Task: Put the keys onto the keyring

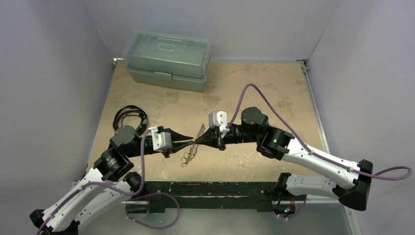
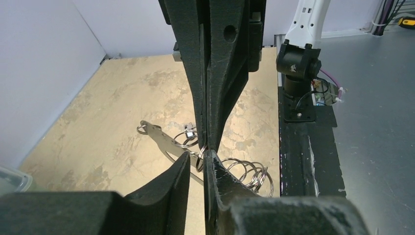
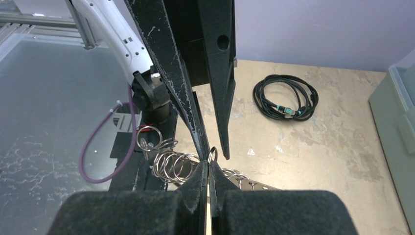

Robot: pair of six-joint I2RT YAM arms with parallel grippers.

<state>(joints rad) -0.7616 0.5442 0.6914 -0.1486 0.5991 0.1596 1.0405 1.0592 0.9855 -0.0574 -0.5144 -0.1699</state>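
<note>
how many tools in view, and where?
2. Left black two-finger tool at centre, fingers narrowly apart around rings on the thin silver keyring; right black two-finger tool opposite, tip to tip, shut on one ring.

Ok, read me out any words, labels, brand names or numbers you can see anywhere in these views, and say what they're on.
No readable text in any view.
Green storage box: moulded panel on the lid, no legible lettering.
Coiled black cable: teal connector, no print legible.
Keyring: any stamping is too small to read.
Left arm and right arm: no legible markings.
</note>
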